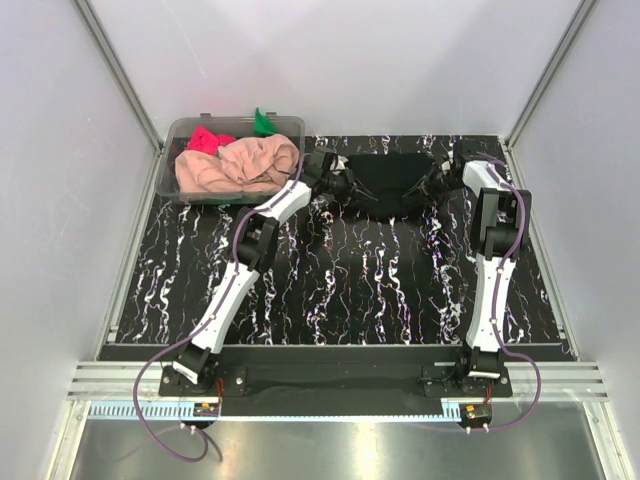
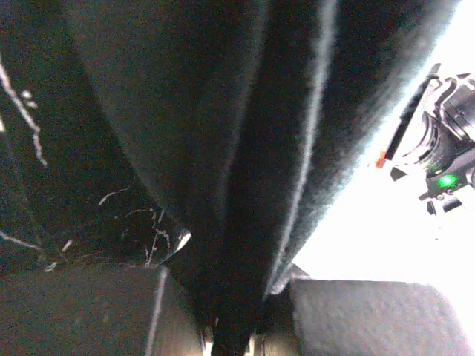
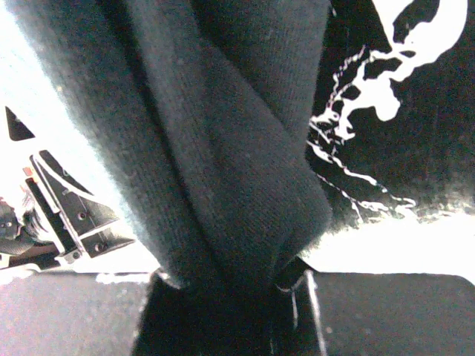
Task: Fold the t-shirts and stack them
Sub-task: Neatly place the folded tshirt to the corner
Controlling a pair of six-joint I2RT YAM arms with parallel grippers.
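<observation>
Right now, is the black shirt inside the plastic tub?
No, the black shirt is held between the left tool and right tool over the table, outside the tub.

A clear plastic tub (image 1: 178, 130) sits at the far left corner of a black tabletop (image 1: 370, 290) veined with white marbling. White panels (image 1: 60, 200) in aluminium posts (image 1: 115, 70) enclose it; a grooved metal rail (image 1: 340, 378) runs along its near edge.

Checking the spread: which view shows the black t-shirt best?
Top external: the black t-shirt shows full width, held between the left gripper and right gripper. Each wrist view shows only a bunched fold pinched between its own fingers.
</observation>
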